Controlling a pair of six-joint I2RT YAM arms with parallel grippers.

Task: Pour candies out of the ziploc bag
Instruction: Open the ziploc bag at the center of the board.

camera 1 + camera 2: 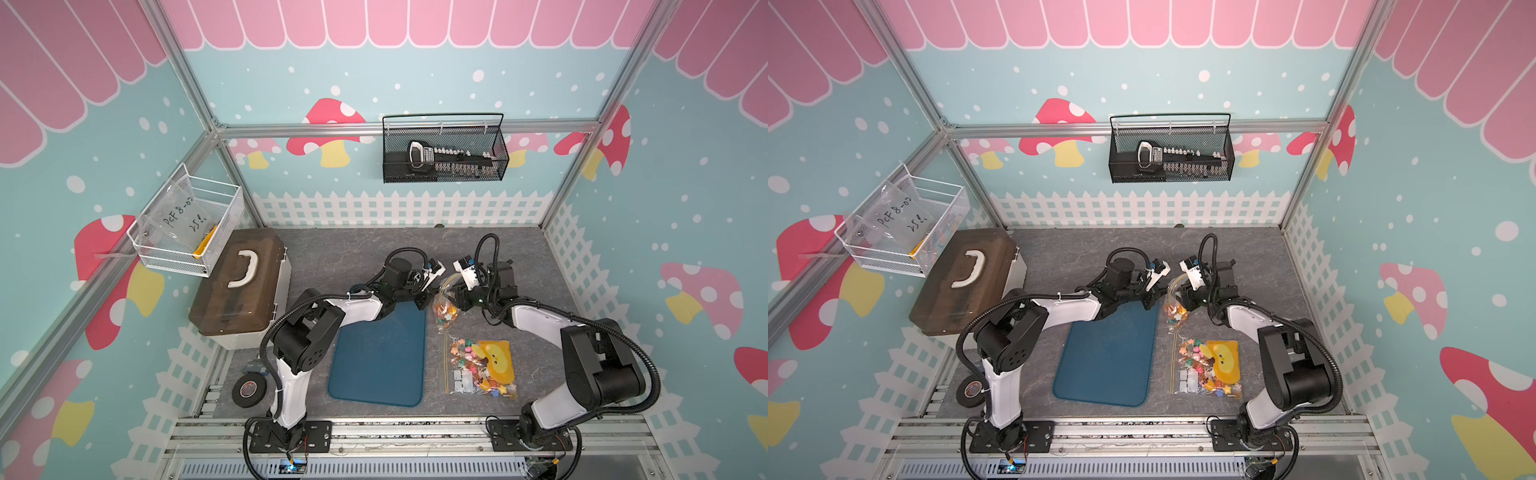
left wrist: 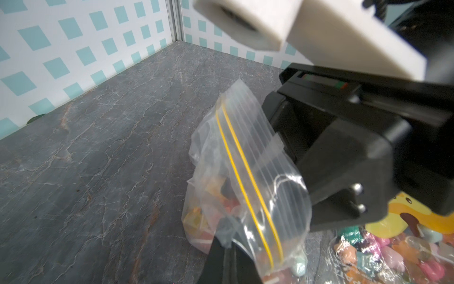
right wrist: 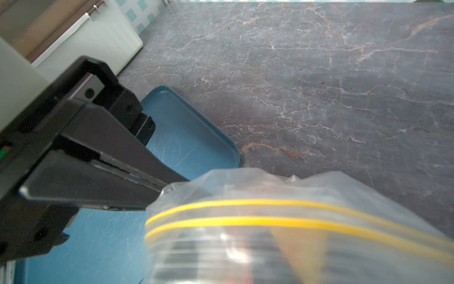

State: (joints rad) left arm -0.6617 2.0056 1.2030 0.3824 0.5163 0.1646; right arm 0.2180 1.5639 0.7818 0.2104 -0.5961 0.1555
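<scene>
Candies in mixed colours are sitting low in the small clear ziploc bag with two yellow zip lines, which is hanging between your two grippers just past the far right corner of the dark blue rectangular tray. Whether its bottom is touching the grey marbled tabletop is not clear. Your left gripper is pinching one top corner of the bag, with its black fingers pressed together on the plastic. Your right gripper is sitting against the opposite side of the bag's mouth. Its fingers are standing partly open, but you cannot tell whether they are closing. Nearer the arm bases, a larger clear bag of candies with a yellow cartoon card is lying flat on the tabletop, just beside the tray's right edge.
</scene>
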